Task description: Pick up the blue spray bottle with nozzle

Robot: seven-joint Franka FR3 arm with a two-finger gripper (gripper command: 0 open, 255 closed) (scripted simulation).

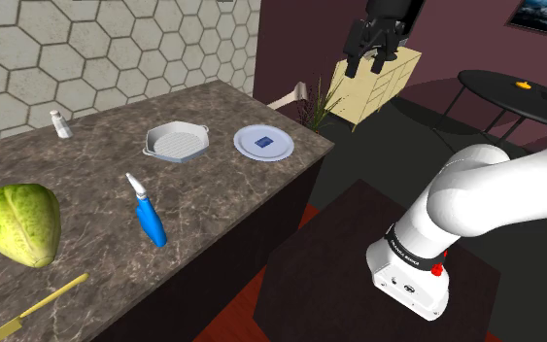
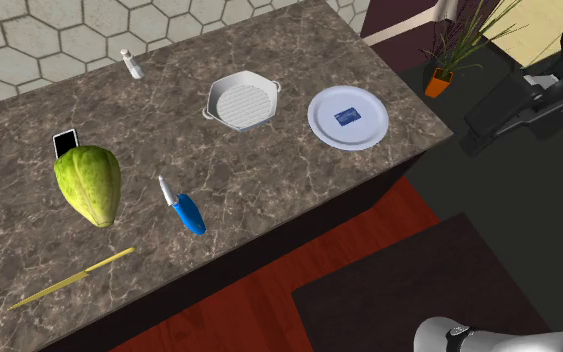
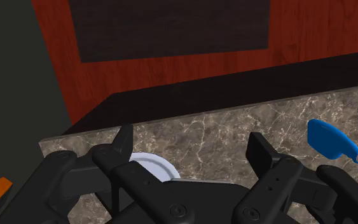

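The gripper (image 1: 366,64) is hovering high, well apart from the blue spray bottle (image 1: 151,220), spread wide and empty, probably readying to drop onto the bottle lying flat.

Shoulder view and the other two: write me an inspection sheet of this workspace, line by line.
Surface: dark marbled countertop, level.
Job's things: blue spray bottle lying on its side near the counter's front edge, white nozzle pointing toward the wall, untouched.
Clutter: large green vegetable; yellow utensil; hexagonal white pan; white plate bearing a blue card; small shaker; black phone-like item.
Grippers: gripper open, empty, raised high by the plate end of the counter, well apart from the bottle.
Cables: nothing seen.
Surroundings: hexagon-tiled wall; potted plant; pale cabinet; round dark table; red wood floor.
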